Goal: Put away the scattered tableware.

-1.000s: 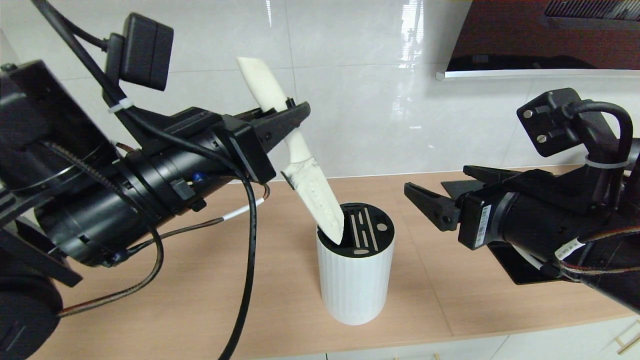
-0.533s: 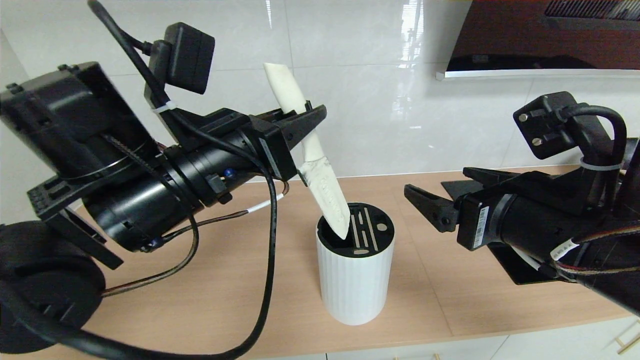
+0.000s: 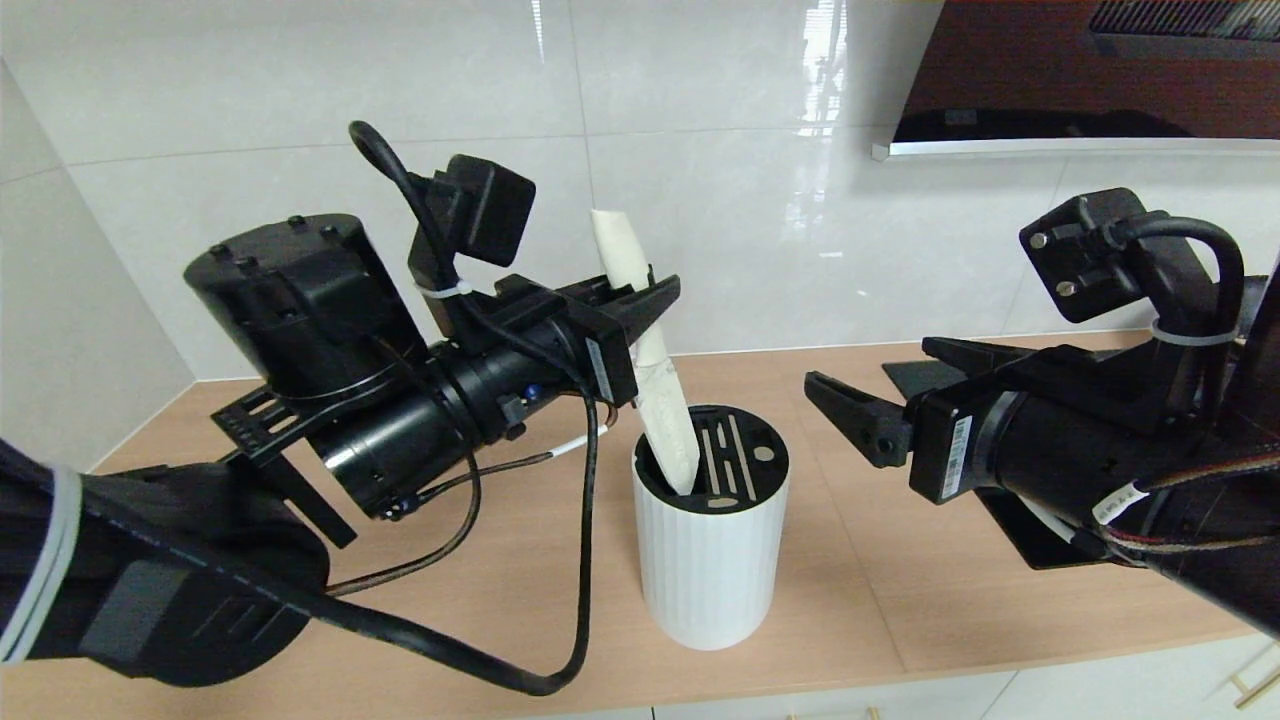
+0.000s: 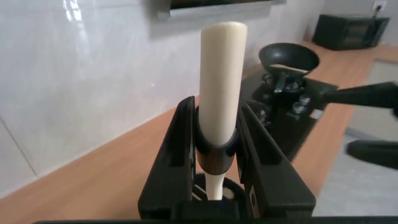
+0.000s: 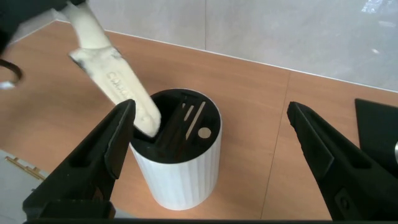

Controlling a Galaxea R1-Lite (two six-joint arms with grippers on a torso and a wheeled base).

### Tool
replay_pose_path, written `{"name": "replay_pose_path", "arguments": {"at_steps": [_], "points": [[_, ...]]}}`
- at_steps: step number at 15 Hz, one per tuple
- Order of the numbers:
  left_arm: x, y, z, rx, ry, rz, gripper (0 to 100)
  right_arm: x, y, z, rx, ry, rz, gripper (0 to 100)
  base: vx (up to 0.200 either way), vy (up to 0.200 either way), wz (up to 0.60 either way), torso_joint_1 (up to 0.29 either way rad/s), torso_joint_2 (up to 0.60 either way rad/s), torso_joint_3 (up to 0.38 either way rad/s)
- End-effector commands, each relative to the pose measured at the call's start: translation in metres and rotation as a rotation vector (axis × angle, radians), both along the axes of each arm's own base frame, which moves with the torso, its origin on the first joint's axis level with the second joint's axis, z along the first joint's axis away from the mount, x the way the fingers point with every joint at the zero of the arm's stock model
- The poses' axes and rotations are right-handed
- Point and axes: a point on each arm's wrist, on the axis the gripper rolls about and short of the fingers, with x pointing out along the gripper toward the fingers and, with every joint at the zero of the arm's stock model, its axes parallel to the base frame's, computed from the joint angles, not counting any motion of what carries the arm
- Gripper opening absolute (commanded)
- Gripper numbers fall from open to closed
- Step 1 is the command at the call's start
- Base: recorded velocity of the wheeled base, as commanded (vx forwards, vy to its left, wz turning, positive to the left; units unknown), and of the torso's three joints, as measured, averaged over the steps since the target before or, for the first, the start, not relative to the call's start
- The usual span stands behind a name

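The left gripper (image 3: pixel 655 300) is clamped on the handle of the white knife (image 3: pixel 668 425). The knife slants down from its fingers, blade tip inside the wide slot of the knife holder (image 3: pixel 712 560) just below. The right gripper (image 3: pixel 868 362) is spread wide and holds nothing; the holder stands just ahead of its fingertips, upright on the wooden counter (image 3: pixel 880 600).

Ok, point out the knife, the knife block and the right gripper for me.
knife (image 3: pixel 618 250), head view, on its pale handle.
knife block (image 3: pixel 710 570), head view, on its ribbed white wall.
right gripper (image 3: pixel 868 364), head view, midway between its open fingertips.
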Motion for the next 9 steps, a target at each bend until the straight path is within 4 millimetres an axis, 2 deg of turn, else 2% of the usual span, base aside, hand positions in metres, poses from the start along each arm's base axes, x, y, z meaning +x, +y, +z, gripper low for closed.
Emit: {"name": "replay_pose_path", "arguments": {"at_steps": [1,5,9], "points": [[0.008,-0.006,-0.015,0.027,0.028,0.011,0,0.001,0.001,-0.002,-0.004,0.004,0.002,100,0.0,0.0,0.0,0.0,0.0,0.0],[0.017,-0.013,-0.033,0.056,0.065,0.01,0,0.001,0.002,-0.002,-0.006,0.006,0.0,100,0.0,0.0,0.0,0.0,0.0,0.0],[0.019,-0.031,-0.056,0.09,0.113,-0.013,0,0.001,0.002,-0.003,-0.008,0.007,0.0,100,0.0,0.0,0.0,0.0,0.0,0.0]]}}
